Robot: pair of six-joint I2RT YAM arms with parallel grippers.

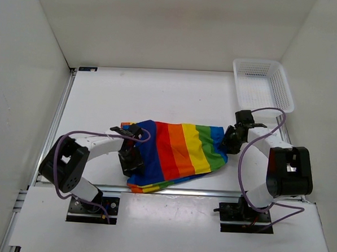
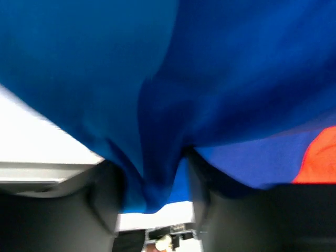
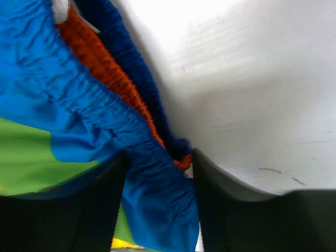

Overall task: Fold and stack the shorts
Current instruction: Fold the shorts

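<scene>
The rainbow-striped shorts (image 1: 175, 152) lie spread across the near middle of the table, dark blue end to the left and green-blue end to the right. My left gripper (image 1: 131, 161) sits at the dark blue end. In the left wrist view a bunched fold of the dark blue cloth (image 2: 210, 79) fills the gap of the left gripper (image 2: 152, 173), both fingers pressing on it. My right gripper (image 1: 231, 141) is at the right end. The right wrist view shows the gathered blue waistband (image 3: 79, 89) pinched in the right gripper (image 3: 157, 168), with an orange layer beside it.
A white plastic mesh basket (image 1: 263, 84) stands at the table's far right corner. The white table (image 1: 158, 97) is walled by white panels on three sides. A metal rail (image 1: 171, 191) runs along the near edge, just below the shorts.
</scene>
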